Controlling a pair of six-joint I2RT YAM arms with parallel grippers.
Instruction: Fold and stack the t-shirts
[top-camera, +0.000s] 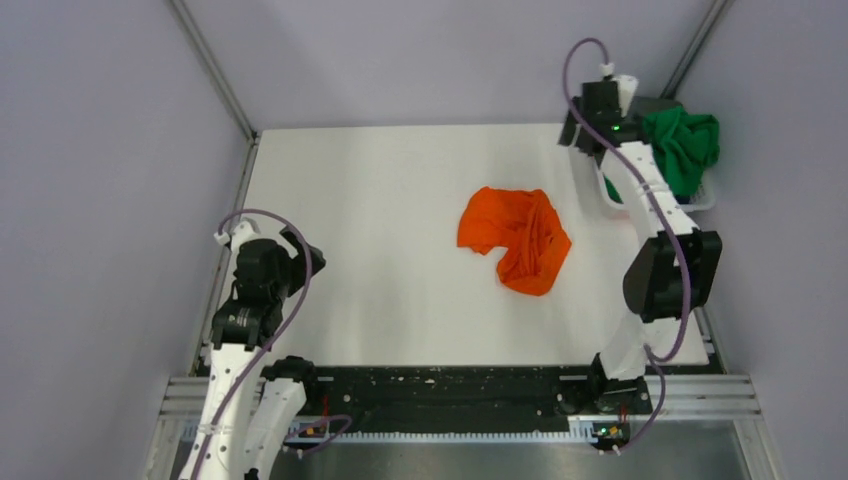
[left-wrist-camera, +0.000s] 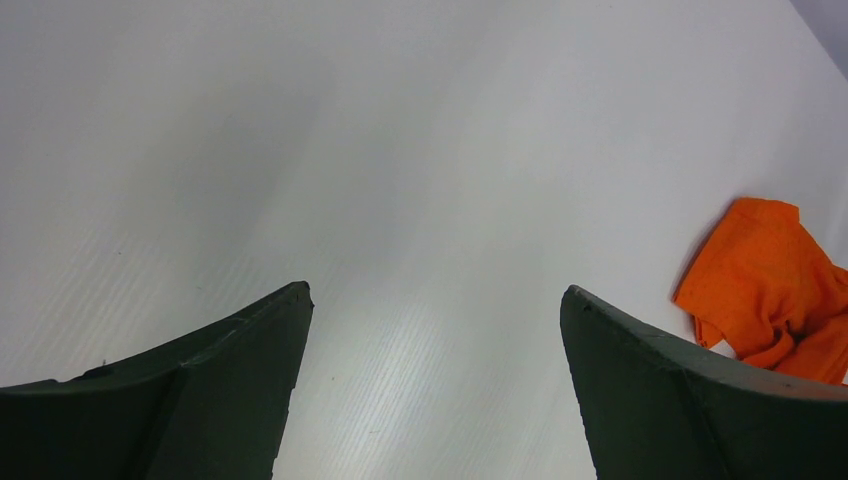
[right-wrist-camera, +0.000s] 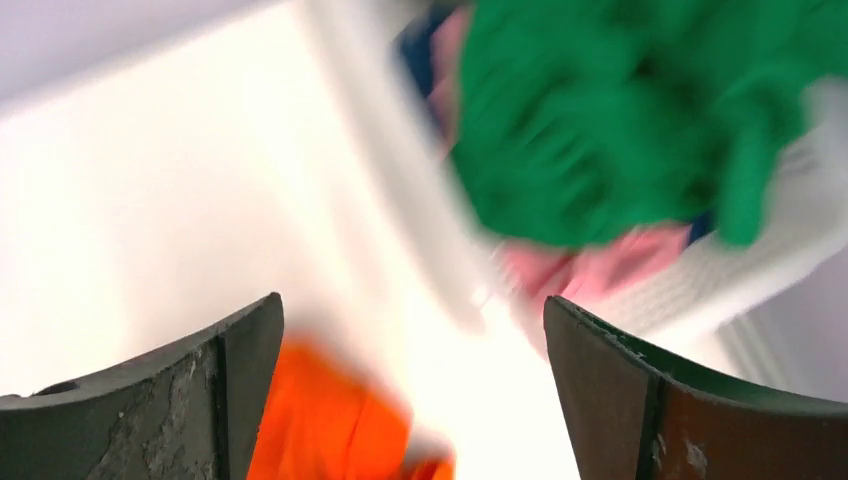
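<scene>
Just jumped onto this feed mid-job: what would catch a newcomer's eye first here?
The orange t-shirt stands out most, lying crumpled and unfolded near the middle of the white table. Next is the green t-shirt, heaped in the white basket at the far right corner, with the right gripper open near it in a blurred wrist view. The left gripper hangs open over bare table.

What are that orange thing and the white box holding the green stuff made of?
The orange shirt looks like soft matte cloth: it lies crumpled in loose folds. The green shirt looks alike, bunched up. The basket seems white plastic, with a stiff smooth rim, though blur leaves that open.
</scene>
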